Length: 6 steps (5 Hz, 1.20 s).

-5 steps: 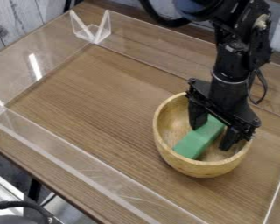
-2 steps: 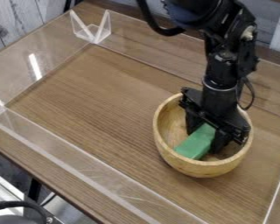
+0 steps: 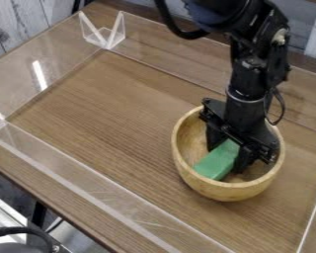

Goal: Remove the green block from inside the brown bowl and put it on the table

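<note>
The brown bowl sits on the table at the lower right. Inside it lies the green block, slanting from the bowl's floor up toward the far wall. My black gripper points straight down into the bowl, and its fingers are closed around the block's upper end. The block's lower end still rests in the bowl. The gripper hides the top of the block.
Low clear acrylic walls edge the tabletop, with a raised clear corner piece at the back left. The wood surface spreads bare to the left of the bowl. The arm's black body rises above the bowl at the upper right.
The jaws have shut onto the green block's upper end; a second ago they stood open around it. The arm shifted slightly over the bowl. In the last half second the gripper and block moved slightly to the left.
</note>
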Motion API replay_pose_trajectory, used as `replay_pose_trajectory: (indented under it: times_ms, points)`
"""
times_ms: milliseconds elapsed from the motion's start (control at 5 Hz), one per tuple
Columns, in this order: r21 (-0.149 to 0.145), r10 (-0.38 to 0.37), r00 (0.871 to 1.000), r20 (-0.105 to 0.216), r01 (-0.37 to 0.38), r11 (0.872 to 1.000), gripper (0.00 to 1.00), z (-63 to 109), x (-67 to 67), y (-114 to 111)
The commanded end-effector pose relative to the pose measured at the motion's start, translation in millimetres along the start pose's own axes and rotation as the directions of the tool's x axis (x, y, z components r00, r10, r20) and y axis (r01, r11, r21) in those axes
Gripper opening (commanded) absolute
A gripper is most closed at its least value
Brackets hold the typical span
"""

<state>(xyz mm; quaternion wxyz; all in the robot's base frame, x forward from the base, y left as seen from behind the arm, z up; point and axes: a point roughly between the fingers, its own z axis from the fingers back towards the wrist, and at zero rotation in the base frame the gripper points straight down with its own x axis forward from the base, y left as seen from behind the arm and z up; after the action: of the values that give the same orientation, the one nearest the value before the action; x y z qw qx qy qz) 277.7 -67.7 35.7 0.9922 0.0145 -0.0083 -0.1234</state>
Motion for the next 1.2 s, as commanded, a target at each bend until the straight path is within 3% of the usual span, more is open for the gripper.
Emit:
replay_pose_trajectory:
  times_ms: [0, 200, 1000]
  points:
    - [0.007, 0.007, 0.994, 0.110, -0.008, 1.000, 0.00, 34.9, 15.5, 5.7]
    - [0.007, 0.004, 0.991, 0.130, -0.005, 1.000, 0.00, 43.6, 17.9, 6.5]
    - [-0.008, -0.009, 0.996, 0.091, 0.009, 1.000, 0.00, 22.4, 19.7, 6.9]
